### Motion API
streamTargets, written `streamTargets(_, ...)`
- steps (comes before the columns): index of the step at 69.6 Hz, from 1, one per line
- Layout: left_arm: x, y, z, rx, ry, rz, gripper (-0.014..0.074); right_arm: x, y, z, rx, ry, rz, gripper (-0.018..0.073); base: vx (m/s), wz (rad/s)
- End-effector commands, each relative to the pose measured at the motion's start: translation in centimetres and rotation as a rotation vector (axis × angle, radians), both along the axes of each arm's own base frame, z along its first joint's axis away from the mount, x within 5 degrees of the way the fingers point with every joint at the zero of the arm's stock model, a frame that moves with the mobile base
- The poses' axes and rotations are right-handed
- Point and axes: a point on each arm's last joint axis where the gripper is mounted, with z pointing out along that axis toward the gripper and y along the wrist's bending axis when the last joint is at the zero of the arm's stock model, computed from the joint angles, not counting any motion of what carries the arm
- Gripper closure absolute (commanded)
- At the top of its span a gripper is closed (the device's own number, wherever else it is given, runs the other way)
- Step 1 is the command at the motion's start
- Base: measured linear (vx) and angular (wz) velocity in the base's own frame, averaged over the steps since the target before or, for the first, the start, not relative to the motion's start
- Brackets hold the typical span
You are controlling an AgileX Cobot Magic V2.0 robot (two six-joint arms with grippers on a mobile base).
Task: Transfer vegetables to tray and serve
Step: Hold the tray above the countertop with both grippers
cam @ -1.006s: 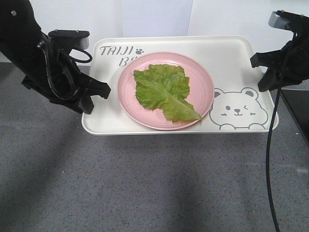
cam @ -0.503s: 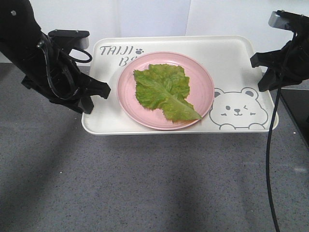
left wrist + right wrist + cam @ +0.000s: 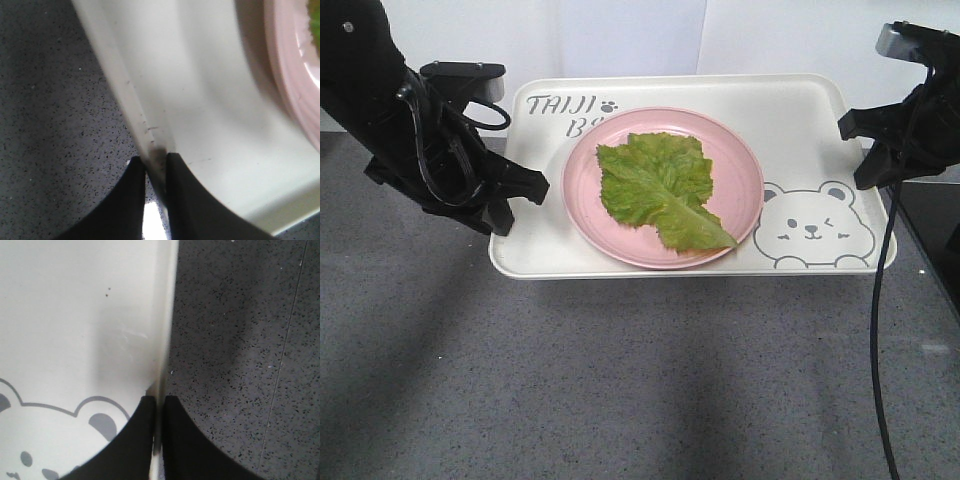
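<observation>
Now we hold the tray [image 3: 800, 110] by both short edges. Our left gripper [image 3: 156, 167] is pinched tight on the tray's left rim, and our right gripper [image 3: 159, 402] is pinched tight on the right rim, near the bear [image 3: 817, 228]. The leaf [image 3: 660, 190] lies flat on the pink plate [image 3: 740, 170], and the plate sits in the middle of the tray. The tray is held well above the grey table [image 3: 620, 380].

We think the step is carrying the tray to serve it. To do it well, we should move both arms together at the same height. If one side dips, the plate could slide. We should go slow and keep our pinch firm.
</observation>
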Motion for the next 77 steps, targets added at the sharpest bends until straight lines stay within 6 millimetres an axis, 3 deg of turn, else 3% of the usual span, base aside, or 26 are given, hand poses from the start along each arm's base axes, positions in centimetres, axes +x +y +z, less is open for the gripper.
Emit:
streamTargets(1, -1.5, -0.77, 2.84, -0.094, -0.075, -0.05, 0.0602, -1.5, 0.88, 2.97, 0.064, -0.074, 0.033, 0.0565, 0.0, -0.03)
streamTargets(77, -1.5, -0.77, 2.84, -0.094, -0.075, -0.05, 0.0602, -1.5, 0.88, 2.97, 0.064, -0.074, 0.033, 0.0565, 0.0, -0.02)
